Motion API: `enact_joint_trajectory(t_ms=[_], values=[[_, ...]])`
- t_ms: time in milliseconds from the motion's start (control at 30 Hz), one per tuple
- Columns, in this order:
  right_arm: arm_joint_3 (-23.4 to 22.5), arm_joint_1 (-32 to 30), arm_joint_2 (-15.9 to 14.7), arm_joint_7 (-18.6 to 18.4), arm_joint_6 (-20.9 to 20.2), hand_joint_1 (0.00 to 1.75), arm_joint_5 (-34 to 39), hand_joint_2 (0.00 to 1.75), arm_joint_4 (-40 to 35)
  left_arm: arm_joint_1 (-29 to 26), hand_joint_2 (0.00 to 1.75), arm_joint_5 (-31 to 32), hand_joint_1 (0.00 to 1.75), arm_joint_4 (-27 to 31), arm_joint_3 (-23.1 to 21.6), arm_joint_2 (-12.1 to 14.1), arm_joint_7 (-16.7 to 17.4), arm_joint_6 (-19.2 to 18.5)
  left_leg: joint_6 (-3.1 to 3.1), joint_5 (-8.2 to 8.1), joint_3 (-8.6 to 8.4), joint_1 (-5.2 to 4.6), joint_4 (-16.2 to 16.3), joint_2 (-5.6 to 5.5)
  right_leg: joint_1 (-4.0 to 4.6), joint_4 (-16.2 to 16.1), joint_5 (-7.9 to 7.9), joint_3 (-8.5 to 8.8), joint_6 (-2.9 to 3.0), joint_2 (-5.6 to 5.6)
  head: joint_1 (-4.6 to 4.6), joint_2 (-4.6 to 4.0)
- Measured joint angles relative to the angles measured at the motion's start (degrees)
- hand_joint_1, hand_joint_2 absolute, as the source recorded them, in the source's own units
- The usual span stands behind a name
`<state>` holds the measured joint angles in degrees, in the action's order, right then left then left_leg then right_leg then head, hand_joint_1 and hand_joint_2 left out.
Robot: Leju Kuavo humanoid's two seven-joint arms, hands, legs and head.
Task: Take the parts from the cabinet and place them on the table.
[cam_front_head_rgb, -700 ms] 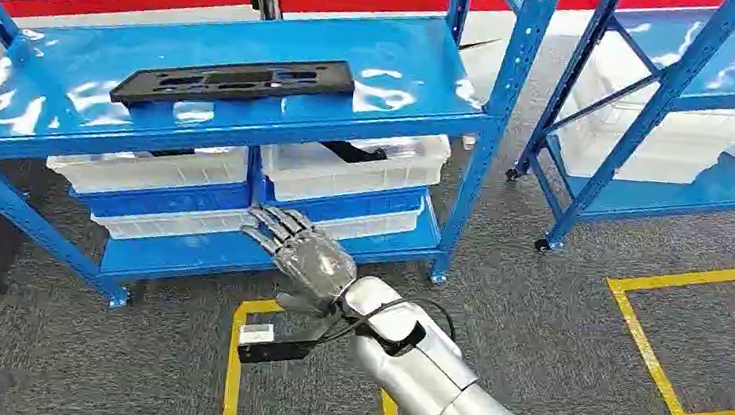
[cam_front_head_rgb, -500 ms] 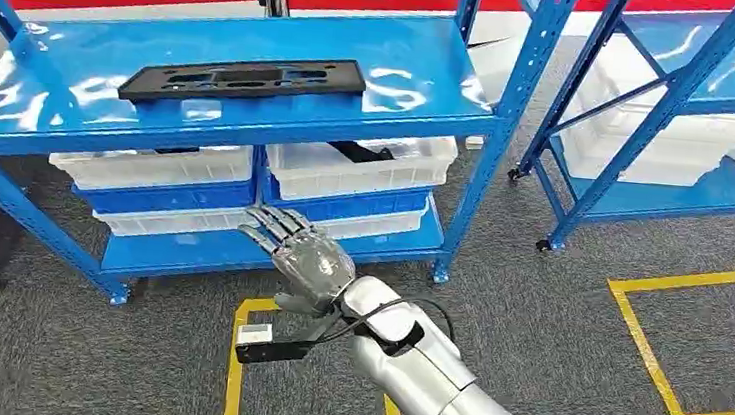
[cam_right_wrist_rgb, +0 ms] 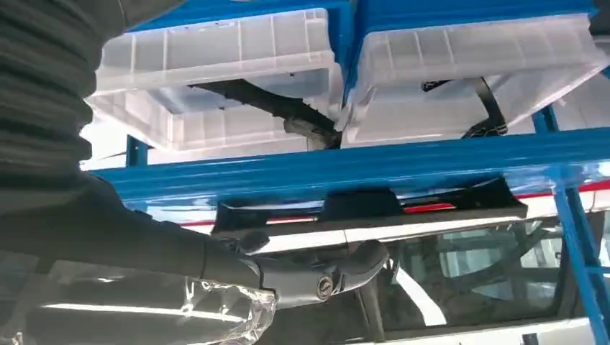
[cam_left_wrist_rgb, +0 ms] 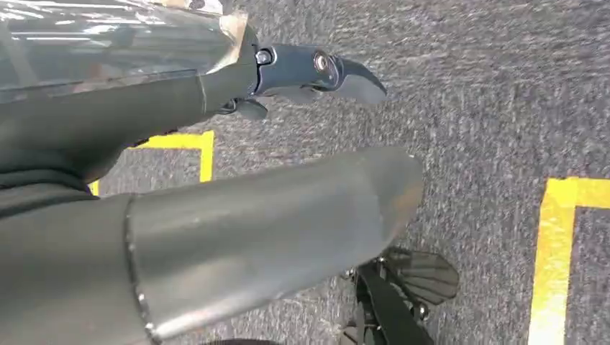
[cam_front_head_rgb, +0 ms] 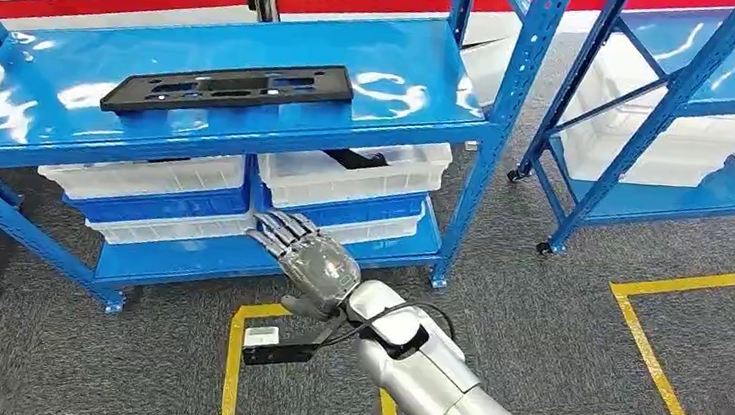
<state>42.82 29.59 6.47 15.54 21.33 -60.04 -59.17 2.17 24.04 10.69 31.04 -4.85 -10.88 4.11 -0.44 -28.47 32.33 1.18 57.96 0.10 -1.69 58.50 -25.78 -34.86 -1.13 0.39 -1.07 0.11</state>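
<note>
The robot's polished silver right arm [cam_front_head_rgb: 438,384] carries a looping black cable at the wrist and a black bracket with a white label at 9 o'clock. Its metallic grey many-fingered right hand [cam_front_head_rgb: 311,258] has darker fingers (screw-pinned, wrist views show).

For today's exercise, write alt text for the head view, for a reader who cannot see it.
The robot's right hand, fingers spread and holding nothing, reaches toward a blue shelf rack. A long black part lies on its top shelf, above white bins; yellow tape squares mark the grey carpet.
</note>
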Motion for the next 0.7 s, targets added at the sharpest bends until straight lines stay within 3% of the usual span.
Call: enact_joint_trajectory(t_ms=[33, 133, 167, 200, 233, 300, 333, 367, 400, 467, 500, 533, 567, 633, 667, 700], values=[[0.0, 0.04, 0.02, 0.0, 0.04, 0.0, 0.0, 1.75, 0.0, 0.01, 0.0, 0.0, 0.0, 0.0, 0.0, -0.02, 0.0, 0.0, -0.16, -0.77, 0.42, 0.0, 1.55, 0.01, 0.03, -0.01, -0.24, 0.26, 0.37, 0.03, 0.04, 0.0], [0.07, -0.01, 0.06, 0.09, 0.07, 0.0, -0.04, 1.75, 0.09, -0.03, 0.0, 0.02, 0.0, 0.0, 0.0, -0.09, 0.04, 0.0, -0.56, -5.82, 7.26, 0.01, 14.22, 0.01, 0.41, -0.01, -0.92, 0.98, 1.35, 0.01, 0.07, 0.0], [0.09, -0.11, 0.02, 0.09, 0.09, 0.0, -0.07, 1.75, 0.18, -0.11, 0.0, 0.02, 0.0, 0.0, 0.0, -0.04, 0.09, 0.0, -0.57, -6.39, 9.9, 0.0, 18.0, 0.0, 0.62, -0.01, -1.13, 1.28, 1.6, 0.05, 0.07, 0.0], [0.11, -0.16, 0.0, 0.13, 0.09, 0.0, -0.04, 1.75, 0.26, -0.12, 0.0, 0.02, 0.0, 0.0, 0.02, -0.02, 0.11, 0.0, -0.38, -5.13, 10.64, -0.01, 17.99, 0.0, 0.76, -0.01, -1.37, 1.59, 1.74, 0.12, 0.07, 0.0], [0.13, -0.19, 0.02, 0.15, 0.11, 0.0, -0.04, 1.75, 0.28, -0.12, 0.0, 0.02, 0.0, 0.0, 0.02, -0.02, 0.11, 0.02, -0.08, -2.93, 10.13, -0.01, 15.75, 0.0, 0.84, -0.01, -1.61, 1.94, 1.72, 0.3, 0.09, 0.0], [0.13, -0.16, 0.09, 0.2, 0.2, 0.0, -0.04, 1.75, 0.28, -0.09, 0.0, 0.04, 0.0, 0.0, 0.0, 0.02, 0.11, 0.02, 0.98, 3.45, 5.86, -0.19, 5.49, -0.1, 1.07, -0.02, -2.23, 3.0, 1.53, 0.61, 0.07, 0.0], [0.13, -0.17, 0.13, 0.2, 0.28, 0.0, -0.02, 1.75, 0.28, -0.06, 0.0, 0.11, 0.0, 0.0, 0.0, 0.11, 0.11, 0.02, 1.62, 4.07, 4.18, -0.49, 2.16, -0.25, 0.97, -0.12, -2.55, 3.23, 1.37, 0.65, 0.02, 0.0], [0.13, -0.07, 0.09, 0.2, 0.35, 0.0, -0.02, 1.75, 0.28, 0.05, 0.0, 0.18, 0.0, 0.0, 0.0, 0.13, 0.11, 0.04, 1.76, 3.35, 3.67, -0.82, 1.42, -0.13, 1.73, -0.03, -2.77, 3.11, 1.0, 0.7, 0.02, 0.0], [0.13, -0.17, 0.09, 0.2, 0.39, 0.0, 0.0, 1.75, 0.28, 0.15, 0.0, 0.2, 0.0, 0.02, 0.0, 0.15, 0.11, 0.11, 1.69, 2.82, 3.27, -0.96, 1.15, -0.06, 1.22, -0.09, -2.88, 2.98, 0.73, 0.73, 0.09, 0.0], [0.15, -0.27, 0.15, 0.2, 0.42, 0.0, -0.07, 1.75, 0.28, 0.09, 0.0, 0.2, 0.0, 0.02, 0.0, 0.2, 0.11, 0.15, 2.04, 2.8, 3.26, -1.32, 0.88, -0.29, 1.03, -0.45, -2.93, 3.18, 0.13, 0.61, 0.0, 0.0], [0.13, -0.2, 0.33, 0.17, 0.42, 0.0, -0.07, 1.75, 0.2, 0.14, 0.0, 0.2, 0.0, 0.04, 0.0, 0.17, 0.11, 0.15, 2.29, 3.14, 2.33, -0.81, -0.22, -0.23, 1.63, -0.55, -3.28, 3.19, -0.29, 0.62, -0.02, 0.0], [0.09, -0.29, 0.3, 0.02, 0.39, 0.0, -0.17, 1.75, 0.11, 0.04, 0.0, 0.2, 0.0, 0.06, 0.02, 0.09, 0.09, 0.15, 2.36, 3.23, 1.76, -0.73, -0.74, -0.11, 1.29, 0.43, -3.53, 2.99, -0.38, 0.3, -0.07, 0.0], [0.11, 0.0, 0.41, -0.22, 0.22, 0.0, -0.44, 1.75, 0.09, 0.07, 0.0, 0.37, 0.0, 0.04, 0.0, 0.07, 0.09, 0.17, 2.7, 3.09, 1.23, -0.65, -1.09, 0.0, 1.45, 3.7, -4.7, 1.27, -0.17, 0.2, -0.07, 0.0], [0.13, -0.16, 0.28, -0.63, 0.0, 0.0, -0.63, 1.75, 0.13, 0.26, 0.0, 0.48, 0.0, 0.05, 0.0, 0.0, 0.09, 0.17, 3.11, 2.64, 0.85, -0.7, -1.08, -0.03, 1.26, 12.79, -7.53, -4.15, 0.07, 0.2, -0.11, 0.0], [0.11, -0.39, 0.11, -0.66, -0.07, 0.0, -0.63, 1.75, 0.15, 0.27, 0.0, 0.48, 0.0, 0.07, 0.0, -0.04, 0.09, 0.18, 3.1, 2.34, 0.64, -0.7, -1.06, -0.13, 1.22, 16.57, -8.2, -6.7, -0.16, 0.19, -0.13, 0.0], [0.13, -0.57, 0.02, -0.66, -0.09, 0.0, -0.66, 1.75, 0.15, 0.26, 0.0, 0.48, 0.0, 0.04, 0.0, -0.04, 0.09, 0.18, 3.03, 2.05, 0.31, -0.69, -1.05, -0.21, 1.13, 17.57, -7.8, -7.92, -0.55, 0.18, -0.15, 0.0]])
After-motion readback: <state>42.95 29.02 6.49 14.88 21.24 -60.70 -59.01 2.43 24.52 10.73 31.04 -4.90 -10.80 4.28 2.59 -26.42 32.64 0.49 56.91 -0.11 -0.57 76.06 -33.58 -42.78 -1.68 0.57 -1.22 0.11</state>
